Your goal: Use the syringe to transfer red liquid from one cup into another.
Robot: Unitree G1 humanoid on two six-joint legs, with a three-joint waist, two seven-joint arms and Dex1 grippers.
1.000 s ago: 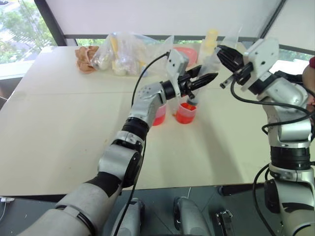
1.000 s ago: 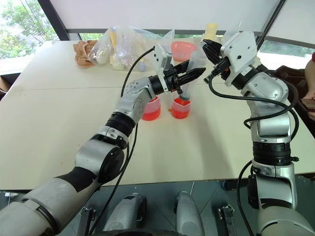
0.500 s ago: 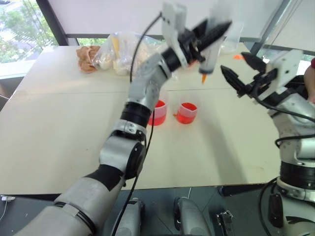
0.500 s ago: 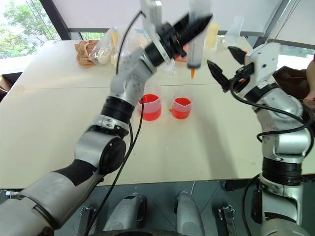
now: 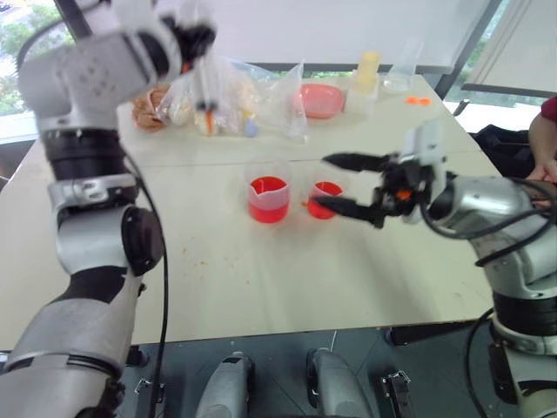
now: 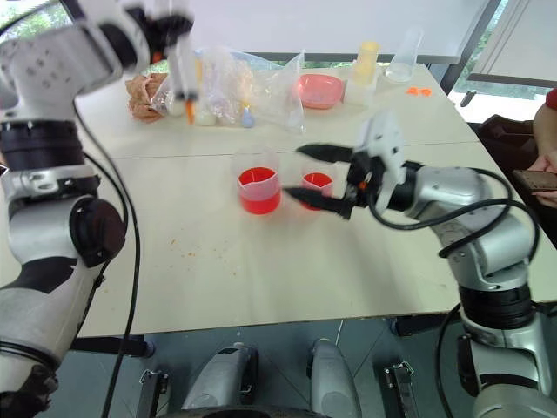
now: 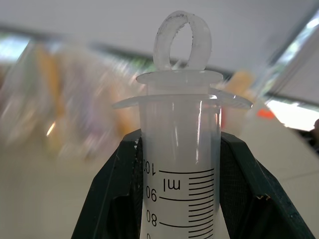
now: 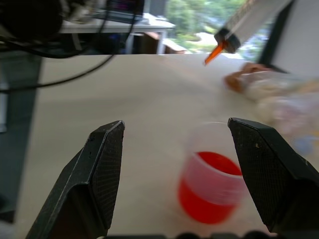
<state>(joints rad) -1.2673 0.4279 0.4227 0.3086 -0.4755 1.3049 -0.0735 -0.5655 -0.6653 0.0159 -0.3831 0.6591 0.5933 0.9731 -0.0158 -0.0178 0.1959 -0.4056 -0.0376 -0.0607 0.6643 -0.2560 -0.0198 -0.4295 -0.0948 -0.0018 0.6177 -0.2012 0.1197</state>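
My left gripper (image 5: 193,39) is raised high at the far left and shut on the syringe (image 5: 205,80), which hangs with its orange tip (image 5: 209,111) down. In the left wrist view the black fingers (image 7: 115,194) clamp the clear barrel (image 7: 179,164), with the plunger pushed in. The wider cup (image 5: 267,197) and the smaller cup (image 5: 327,197) stand side by side mid-table, both holding red liquid (image 5: 267,207). My right gripper (image 5: 332,184) is open, points left and hangs nearer to me than the cups. Its lower finger crosses in front of the smaller cup. The right wrist view shows a red-filled cup (image 8: 212,191) ahead between the fingers (image 8: 102,169); which cup, I cannot tell.
Clear plastic bags (image 5: 239,91), a pink dish (image 5: 320,98), a yellow bottle (image 5: 369,70) and a clear container (image 5: 403,61) line the table's far side. Small orange bits (image 5: 418,100) lie at the far right. A person's arm (image 5: 544,144) is at the right edge.
My left arm has swung the syringe up and far to the left, away from the cups. My right gripper has opened, turned to point left and come down toward the cups.
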